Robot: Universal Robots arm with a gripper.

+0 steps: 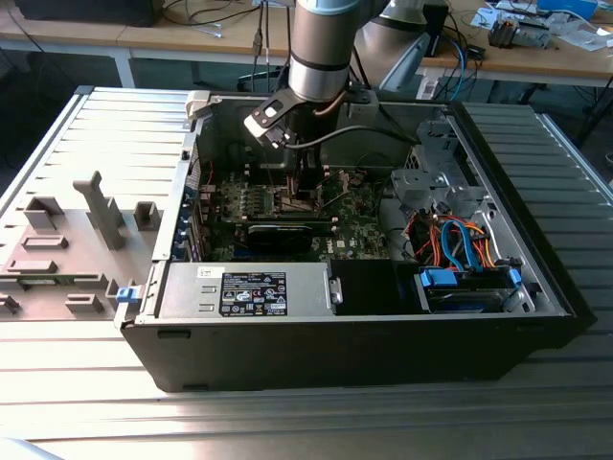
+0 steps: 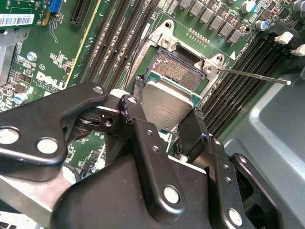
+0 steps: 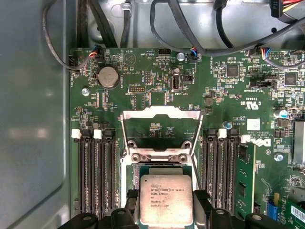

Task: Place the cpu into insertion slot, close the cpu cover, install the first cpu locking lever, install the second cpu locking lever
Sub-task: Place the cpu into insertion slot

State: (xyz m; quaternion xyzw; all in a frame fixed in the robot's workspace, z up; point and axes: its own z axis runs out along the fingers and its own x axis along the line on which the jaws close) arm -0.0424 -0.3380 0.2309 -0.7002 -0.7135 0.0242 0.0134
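Inside an open black computer case [image 1: 335,355], which lies on a ribbed metal table [image 1: 86,402], sits one green circuit board [image 3: 143,71]. One robot arm [image 1: 321,48] reaches down into the case. Its gripper [image 2: 167,102] has two black fingers [image 2: 129,106] pressed against opposite edges of the one cpu [image 3: 166,198], pinching it silver face up. The cpu hangs partly over the single insertion slot [image 2: 178,67]; I cannot tell whether they touch. One cpu cover [image 3: 159,112] stands flipped open on the slot's far side from the gripper. Long memory slots [image 3: 97,176] flank the socket on both sides. One thin metal rod [image 2: 252,76] sticks out beside the slot.
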